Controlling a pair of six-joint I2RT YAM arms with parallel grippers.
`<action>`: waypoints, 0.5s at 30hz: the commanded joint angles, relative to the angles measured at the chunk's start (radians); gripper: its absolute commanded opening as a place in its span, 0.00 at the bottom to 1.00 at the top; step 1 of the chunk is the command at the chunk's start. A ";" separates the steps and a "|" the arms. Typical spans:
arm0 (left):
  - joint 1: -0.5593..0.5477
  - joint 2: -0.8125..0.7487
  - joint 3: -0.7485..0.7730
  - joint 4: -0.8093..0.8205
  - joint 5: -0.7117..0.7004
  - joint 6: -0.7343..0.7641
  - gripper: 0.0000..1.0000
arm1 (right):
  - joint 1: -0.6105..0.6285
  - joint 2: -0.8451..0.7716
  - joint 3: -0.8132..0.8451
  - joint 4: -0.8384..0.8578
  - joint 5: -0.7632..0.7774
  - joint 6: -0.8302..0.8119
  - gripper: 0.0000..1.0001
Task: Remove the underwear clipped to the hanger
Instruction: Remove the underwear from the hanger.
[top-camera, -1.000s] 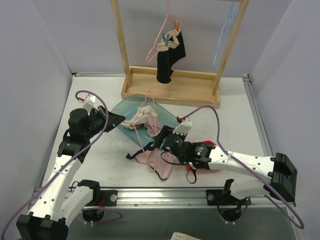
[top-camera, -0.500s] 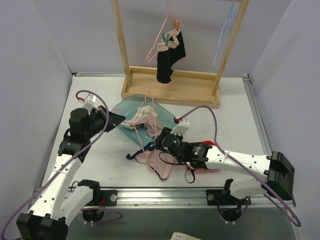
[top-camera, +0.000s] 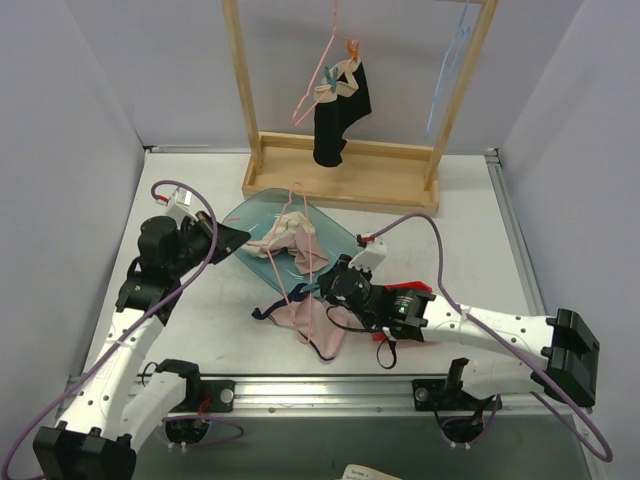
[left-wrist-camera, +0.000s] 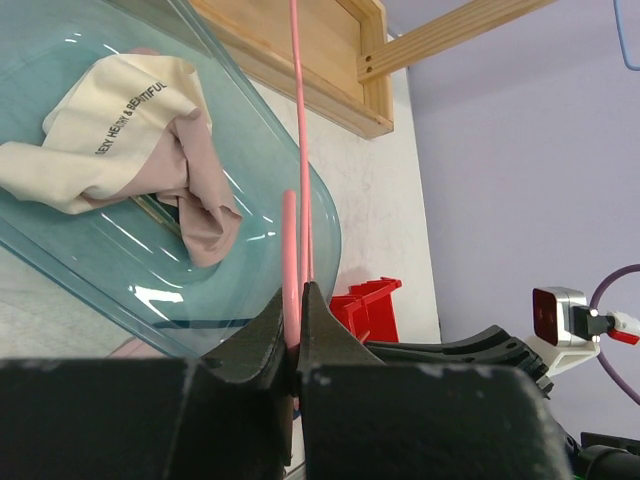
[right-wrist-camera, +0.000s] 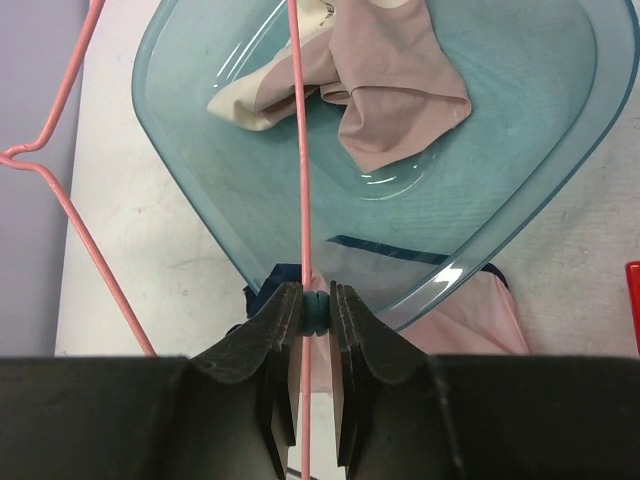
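Observation:
A pink wire hanger (top-camera: 303, 232) lies slanted over a teal tray (top-camera: 238, 214). My left gripper (top-camera: 244, 239) is shut on its wire (left-wrist-camera: 290, 240) at the tray's left. My right gripper (top-camera: 322, 287) is shut on a teal clothespin (right-wrist-camera: 315, 310) on the hanger wire (right-wrist-camera: 297, 150). A pale pink, dark-trimmed underwear (top-camera: 318, 326) lies on the table under that clip and shows past the tray rim in the right wrist view (right-wrist-camera: 478, 318). Cream and pink briefs (left-wrist-camera: 130, 130) lie in the tray. The black underwear (top-camera: 343, 108) hangs clipped to a second pink hanger on the rack.
A wooden rack (top-camera: 340, 186) stands at the back, with a pale blue hanger (top-camera: 445, 80) on its right side. A red bin (left-wrist-camera: 365, 303) sits beside my right arm. Grey walls close in both sides of the table.
My right arm has shifted a little left and then back right, still at the clothespin. The left arm and the hanger have hardly moved.

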 joint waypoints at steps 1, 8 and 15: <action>-0.002 -0.016 0.024 0.039 -0.002 0.000 0.03 | -0.012 -0.049 -0.023 0.028 0.050 0.033 0.00; -0.001 -0.008 0.012 0.001 -0.026 0.036 0.03 | -0.047 -0.182 -0.052 0.005 0.075 0.017 0.00; 0.001 -0.013 0.012 0.001 -0.019 0.037 0.03 | -0.087 -0.338 0.011 -0.355 0.229 0.003 0.00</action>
